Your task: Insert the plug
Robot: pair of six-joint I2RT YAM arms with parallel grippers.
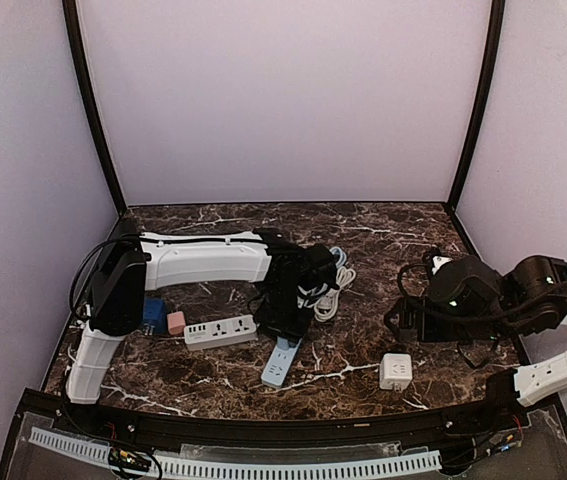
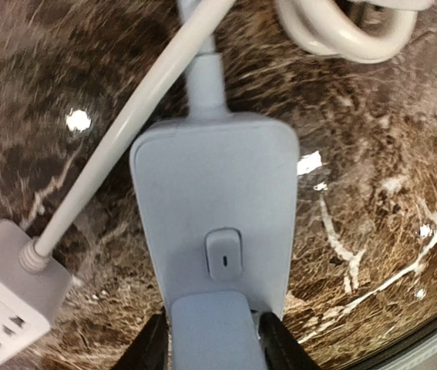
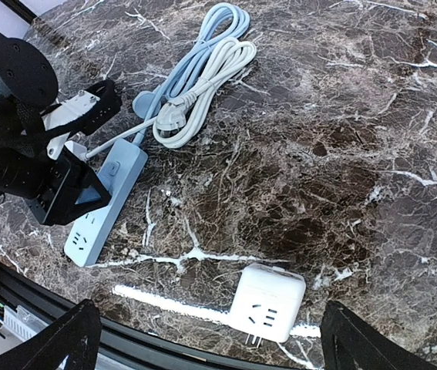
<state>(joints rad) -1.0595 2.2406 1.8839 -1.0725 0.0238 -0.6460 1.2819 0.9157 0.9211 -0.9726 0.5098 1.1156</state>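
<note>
A light blue power strip [image 2: 210, 193] lies on the marble table, its switch button [image 2: 223, 253] facing up. A pale blue plug [image 2: 214, 327] stands on the strip just below the button. My left gripper [image 2: 214, 343] straddles this plug, a black finger [image 2: 150, 348] close on each side with thin gaps, so the jaws are slightly open. In the top view the left gripper [image 1: 285, 322] hangs over the strip [image 1: 277, 366]. My right gripper [image 3: 209, 324] is wide open and holds nothing, hovering above a white cube adapter [image 3: 267, 302].
A white power strip [image 1: 220, 331] lies left of the blue one, its cable crossing the left wrist view. Coiled blue and white cables [image 3: 203, 69] lie behind. Small blue [image 1: 153, 312] and pink [image 1: 176, 322] blocks sit at the left. The white cube adapter [image 1: 395, 371] is near the front edge.
</note>
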